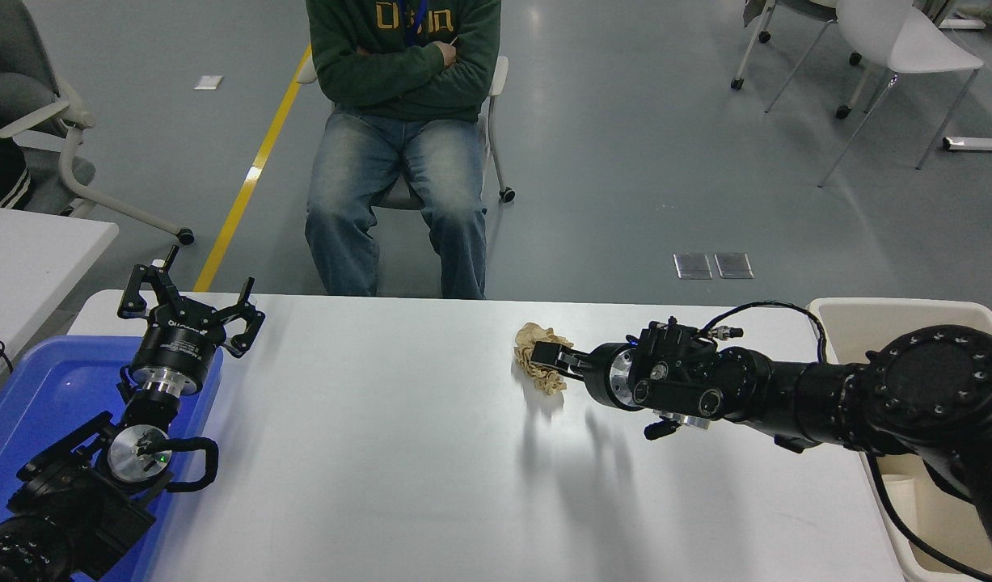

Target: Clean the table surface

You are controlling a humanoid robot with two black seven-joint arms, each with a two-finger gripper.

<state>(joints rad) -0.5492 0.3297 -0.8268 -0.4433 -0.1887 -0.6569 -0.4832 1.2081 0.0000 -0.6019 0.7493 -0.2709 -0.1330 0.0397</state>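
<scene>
A: Start at the left. What's there?

B: The left gripper point(190, 303) sits parked over the blue tray point(35, 388), fingers spread wide, holding nothing.

A: And the table point(366, 453) itself?

B: It fills the middle of the view, white and glossy. The only litter on it is a crumpled brown paper wad point(540, 365) near the far edge, right of centre. A person point(398, 121) sits beyond it with arms folded.

A: So the right arm is on that?

B: Yes. The right gripper point(546, 356) reaches in from the right, slanting down, and its tip is at the wad. From this angle I can't tell whether the jaws are apart or already pinching the paper; the tip overlaps it.

A: Which step, then?

B: I'd judge it's the approach, the wad not yet lifted.

A: Next?

B: A firm close on the paper, a lift clear of the table, then a swing right to the beige bin point(892, 311) at the table's right end, which seems the likely drop.
</scene>
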